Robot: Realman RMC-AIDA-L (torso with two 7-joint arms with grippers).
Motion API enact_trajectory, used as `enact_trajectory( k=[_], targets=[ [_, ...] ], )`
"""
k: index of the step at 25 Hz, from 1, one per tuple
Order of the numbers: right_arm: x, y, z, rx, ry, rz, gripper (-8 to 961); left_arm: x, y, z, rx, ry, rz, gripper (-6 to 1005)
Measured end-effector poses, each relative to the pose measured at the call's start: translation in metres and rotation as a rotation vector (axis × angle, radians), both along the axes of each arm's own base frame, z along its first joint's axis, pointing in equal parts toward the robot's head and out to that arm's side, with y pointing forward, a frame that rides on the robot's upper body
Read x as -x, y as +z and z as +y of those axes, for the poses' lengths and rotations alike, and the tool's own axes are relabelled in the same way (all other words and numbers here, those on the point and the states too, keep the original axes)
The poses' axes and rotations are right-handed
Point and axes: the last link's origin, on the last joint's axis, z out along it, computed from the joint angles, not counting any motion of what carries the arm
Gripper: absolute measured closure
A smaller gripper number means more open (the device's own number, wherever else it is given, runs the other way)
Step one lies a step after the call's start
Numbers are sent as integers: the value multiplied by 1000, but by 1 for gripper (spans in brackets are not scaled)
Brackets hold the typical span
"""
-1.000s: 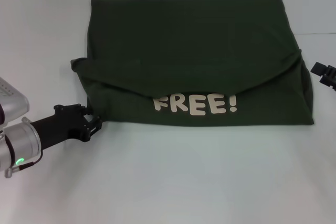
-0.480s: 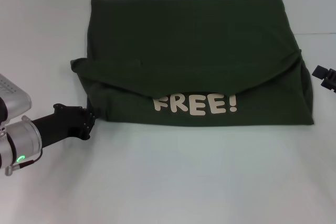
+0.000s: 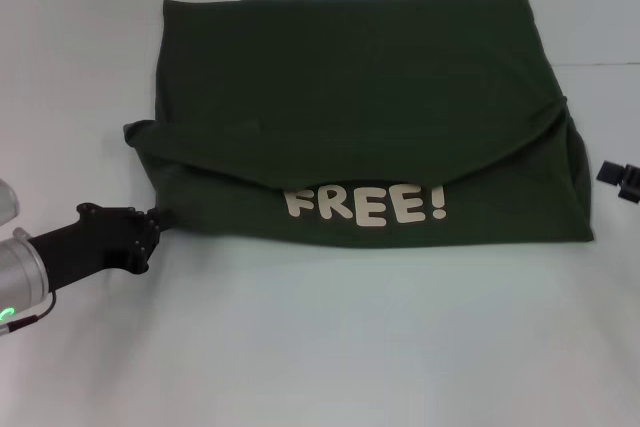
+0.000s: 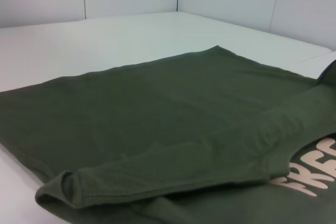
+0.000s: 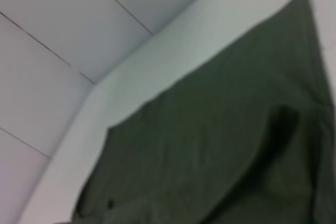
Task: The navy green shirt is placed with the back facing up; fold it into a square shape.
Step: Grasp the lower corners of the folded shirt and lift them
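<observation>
So the shirt [image 3: 360, 97] is spread across the far half of the white worktop [image 3: 330, 347], taking up most of its width, and it's already partly folded: a plain dark green layer is laid over from the far edge toward the near edge, ending in a curved hem that dips lowest in the middle. Below that hem you can see a strip of the printed side with cream "FREE!" lettering [image 3: 366, 204], sitting close to the shirt's near edge. On the left side a sleeve [image 3: 137, 137] bunches out a bit past the folded edge, and the left wrist view shows the same rolled, slightly puffy sleeve hem [image 4: 68, 187] right in the foreground with part of the lettering off to the side. The right side of the shirt has a fold crease running down toward the near right corner. The left gripper [image 3: 160, 219] is down low at the shirt's near left corner, tip right at the fabric edge; its fingers look drawn together narrow, but whether they've actually got cloth pinched I honestly can't tell. The right gripper [image 3: 620, 179] is just peeking in at the right edge of the worktop, near the shirt's right side but apart from it, and I can't tell how its fingers are set. The right wrist view only gives a blurry look across the green cloth toward the wall.
</observation>
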Motion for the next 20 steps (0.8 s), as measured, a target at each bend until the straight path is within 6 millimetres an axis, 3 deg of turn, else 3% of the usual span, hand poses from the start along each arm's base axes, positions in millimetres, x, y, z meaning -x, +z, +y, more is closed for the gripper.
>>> enact_trajectory(
  k=[7,20],
  targets=[
    [-5,-2,11,55,-60,-77,210,2,-1,-2,13,1,13,996],
    [9,-24,38,144,-107,-160,211,0,-2,1,13,-4,14,997]
  ],
)
